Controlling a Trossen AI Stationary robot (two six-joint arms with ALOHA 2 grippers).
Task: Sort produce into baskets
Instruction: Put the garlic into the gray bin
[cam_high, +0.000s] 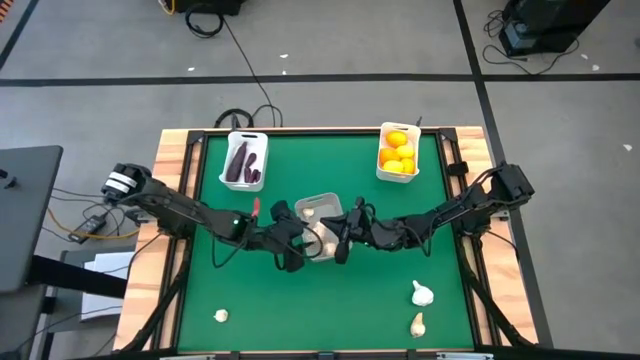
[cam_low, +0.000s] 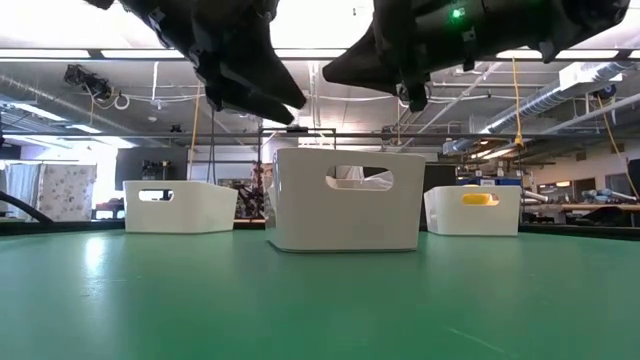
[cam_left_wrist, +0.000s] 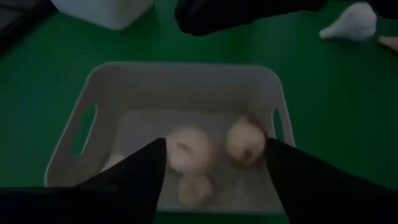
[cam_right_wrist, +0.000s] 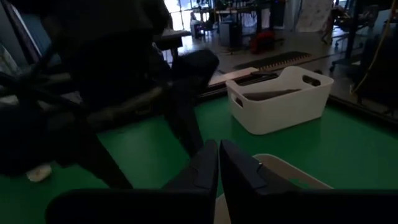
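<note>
Left claw (cam_left_wrist: 214, 165) spread wide, empty, poised over the middle basket (cam_high: 318, 208) with garlic bulbs (cam_left_wrist: 189, 149) inside. Right claw (cam_right_wrist: 218, 163) pinched tight on nothing, beside that basket's rim. Best lifted straight clear before reaching for loose garlic (cam_high: 422, 293) at the worktop's (cam_high: 300, 300) near edge.

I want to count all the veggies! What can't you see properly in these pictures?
- High view: both dark arms cover much of the white rectangular plastic middle basket, hiding most garlic inside.
- Left wrist view: the left pincer and the picture's edge cut off some of the whitish cream garlic bulbs.
- Low view: basket walls hide all produce except a glimpse through handle slots.
- High view: the dark purple elongated vegetables overlap, so their number is unclear.
</note>
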